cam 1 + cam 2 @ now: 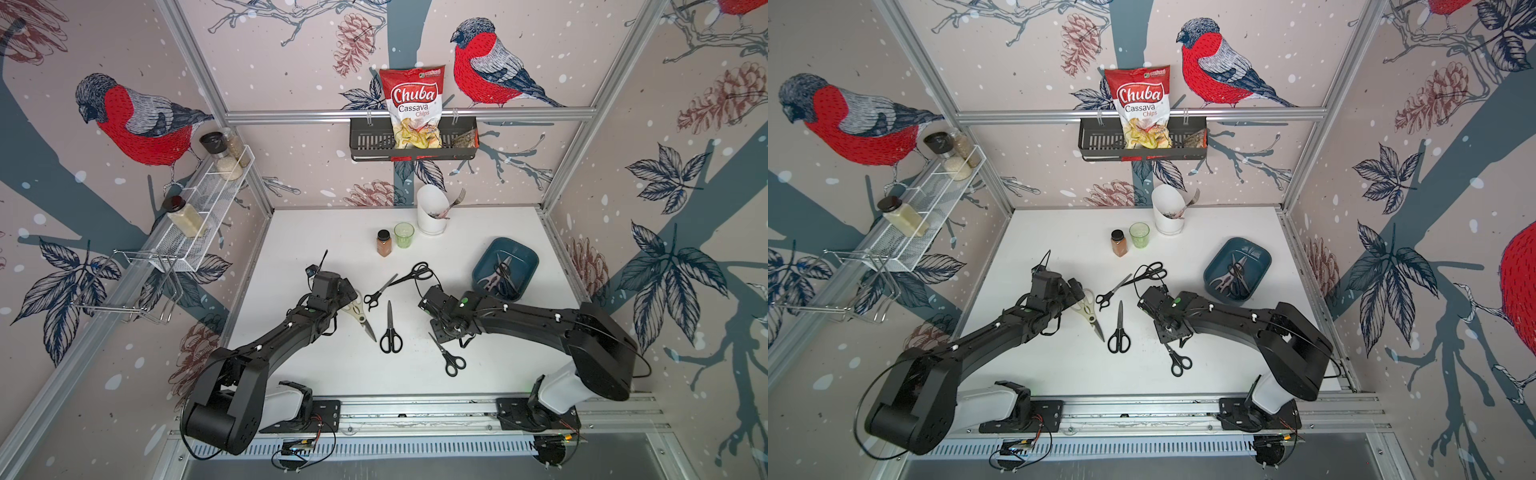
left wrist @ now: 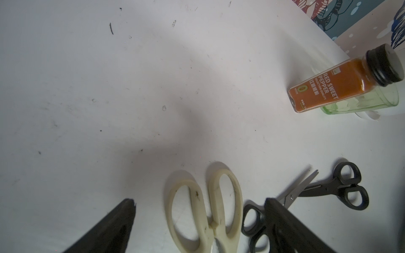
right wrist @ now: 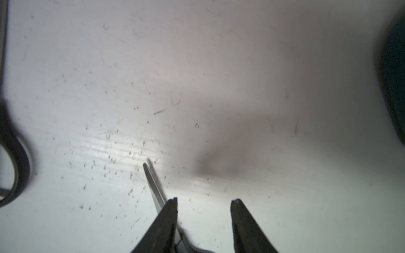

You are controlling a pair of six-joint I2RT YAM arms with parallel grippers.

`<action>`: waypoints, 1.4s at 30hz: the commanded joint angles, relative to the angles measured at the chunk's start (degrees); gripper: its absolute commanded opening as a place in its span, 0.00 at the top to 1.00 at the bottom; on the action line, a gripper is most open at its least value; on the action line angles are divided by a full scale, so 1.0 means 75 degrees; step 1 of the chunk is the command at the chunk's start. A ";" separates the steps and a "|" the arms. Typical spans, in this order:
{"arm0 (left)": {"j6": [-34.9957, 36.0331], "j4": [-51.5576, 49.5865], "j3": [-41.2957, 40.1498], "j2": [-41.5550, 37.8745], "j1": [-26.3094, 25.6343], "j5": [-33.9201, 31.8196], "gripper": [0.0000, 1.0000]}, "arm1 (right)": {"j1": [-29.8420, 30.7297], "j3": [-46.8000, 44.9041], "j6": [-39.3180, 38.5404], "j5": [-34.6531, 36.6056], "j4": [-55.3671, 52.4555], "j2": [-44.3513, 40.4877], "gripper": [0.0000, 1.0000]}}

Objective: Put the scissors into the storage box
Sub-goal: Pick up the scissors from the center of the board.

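Checking both top views first: storage box (image 1: pixel 519 254) (image 1: pixel 1254 254) at the far right of the bench (image 1: pixel 316 232), already holding a few scissors (image 1: pixel 500 274), exact count hard to make out. Five more pairs out on the bench: cream shears (image 1: pixel 361 319), small black pair (image 1: pixel 380 291), big black pair (image 1: pixel 405 279), middle black pair (image 1: pixel 390 326), near black pair (image 1: pixel 444 353). So, partway done, with pickups lining up on both sides.

Moving to the left wrist view: left jaws wide open and gripping nothing. One fingertip (image 2: pixel 125 210) over bare bench, the other over the small black pair, cream shears' handles right in the gap. Next there, probably: drop lower and pinch across the handles.

Switching to the right wrist view: right jaws partly open, empty, steel blades (image 3: pixel 153 186) of the near black pair slipping under one fingertip (image 3: pixel 168 214) instead of sitting centred. Looks like needing a sideways nudge before closing, then a carry over to the box.
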 commanded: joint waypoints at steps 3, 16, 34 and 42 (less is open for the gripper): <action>-0.0027 0.0095 -0.0006 -0.0053 0.0007 -0.0051 0.04 | 0.0052 -0.0698 0.0468 -0.0775 -0.0230 -0.0672 0.63; -0.0098 0.0060 0.0037 -0.0094 0.0011 -0.0005 0.04 | 0.0053 -0.1645 0.1102 -0.1170 -0.0427 -0.1664 0.70; -0.0124 -0.0054 0.0009 -0.0299 0.0009 -0.0085 0.04 | 0.0051 -0.2159 0.1339 -0.1309 0.0337 -0.1424 0.72; -0.0086 -0.0067 -0.0015 -0.0356 0.0011 -0.0125 0.04 | 0.0050 -0.2184 0.1305 -0.1303 0.0422 -0.1106 0.78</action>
